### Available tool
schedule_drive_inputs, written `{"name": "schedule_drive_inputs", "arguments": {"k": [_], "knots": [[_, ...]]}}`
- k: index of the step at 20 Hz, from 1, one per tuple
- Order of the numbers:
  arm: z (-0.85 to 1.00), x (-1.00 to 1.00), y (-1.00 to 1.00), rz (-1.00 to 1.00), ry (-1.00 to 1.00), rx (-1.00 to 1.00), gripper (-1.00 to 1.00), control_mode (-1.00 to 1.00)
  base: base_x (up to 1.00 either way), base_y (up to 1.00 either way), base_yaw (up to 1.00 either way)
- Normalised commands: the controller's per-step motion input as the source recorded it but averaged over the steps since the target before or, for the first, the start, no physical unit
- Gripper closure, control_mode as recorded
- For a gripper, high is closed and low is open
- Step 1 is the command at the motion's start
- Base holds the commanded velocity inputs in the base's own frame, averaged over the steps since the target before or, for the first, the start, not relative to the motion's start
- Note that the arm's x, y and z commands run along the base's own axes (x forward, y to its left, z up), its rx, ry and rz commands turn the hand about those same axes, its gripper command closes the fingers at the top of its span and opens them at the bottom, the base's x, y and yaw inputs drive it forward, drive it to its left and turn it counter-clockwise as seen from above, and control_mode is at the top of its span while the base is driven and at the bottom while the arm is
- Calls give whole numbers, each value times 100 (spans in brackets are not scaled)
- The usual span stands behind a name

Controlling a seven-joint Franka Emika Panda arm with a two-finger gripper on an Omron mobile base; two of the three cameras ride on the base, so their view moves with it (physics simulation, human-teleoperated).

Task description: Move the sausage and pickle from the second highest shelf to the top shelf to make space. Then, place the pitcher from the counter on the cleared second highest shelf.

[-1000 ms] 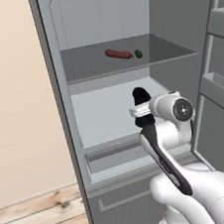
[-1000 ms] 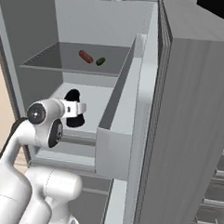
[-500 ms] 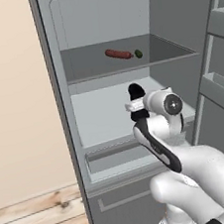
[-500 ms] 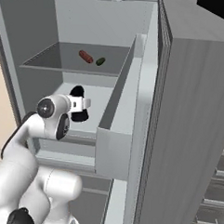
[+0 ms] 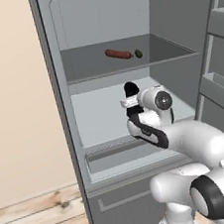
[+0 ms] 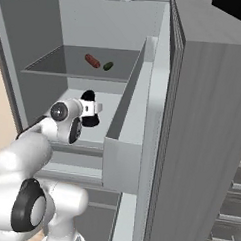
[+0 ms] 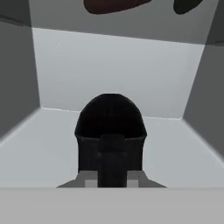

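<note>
My gripper (image 5: pixel 131 102) (image 6: pixel 96 108) is shut on the black pitcher (image 5: pixel 130 88) (image 6: pixel 88 96) (image 7: pixel 111 127) and holds it upright over the pale second highest shelf (image 5: pixel 97 117) (image 6: pixel 110 123) (image 7: pixel 39 148) inside the open fridge. I cannot tell whether the pitcher's base touches that shelf. The red-brown sausage (image 5: pixel 118 54) (image 6: pixel 92 61) (image 7: pixel 109 4) and the small green pickle (image 5: pixel 138 53) (image 6: pixel 108 66) (image 7: pixel 187 4) lie side by side on the darker top shelf (image 5: pixel 88 66) (image 6: pixel 55 64), above and behind the pitcher.
The open fridge door with its bins (image 5: pixel 218 77) (image 6: pixel 137 123) stands close on the right of the arm. A drawer (image 5: pixel 117 152) sits under the pale shelf. The fridge side wall (image 5: pixel 59 116) and a wooden floor (image 5: pixel 33 219) are on the left.
The hand has carried the pitcher a little up and deeper into the fridge over the pale shelf, and the arm has folded closer to it. Sausage and pickle have stayed put.
</note>
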Motion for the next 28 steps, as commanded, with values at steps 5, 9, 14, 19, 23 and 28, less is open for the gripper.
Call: {"name": "schedule_drive_inputs", "arguments": {"k": [5,9,14,19,23,28], "knots": [[-15,55,0,0,0,0,100,-100,0,0,0],[-32,49,0,0,0,0,100,-100,0,0,0],[-50,45,0,0,0,0,100,-100,0,0,0],[-47,44,0,0,0,0,100,-100,0,0,0],[-45,39,0,0,0,0,100,-100,0,0,0],[-46,27,0,0,0,0,-100,-100,0,0,0]]}}
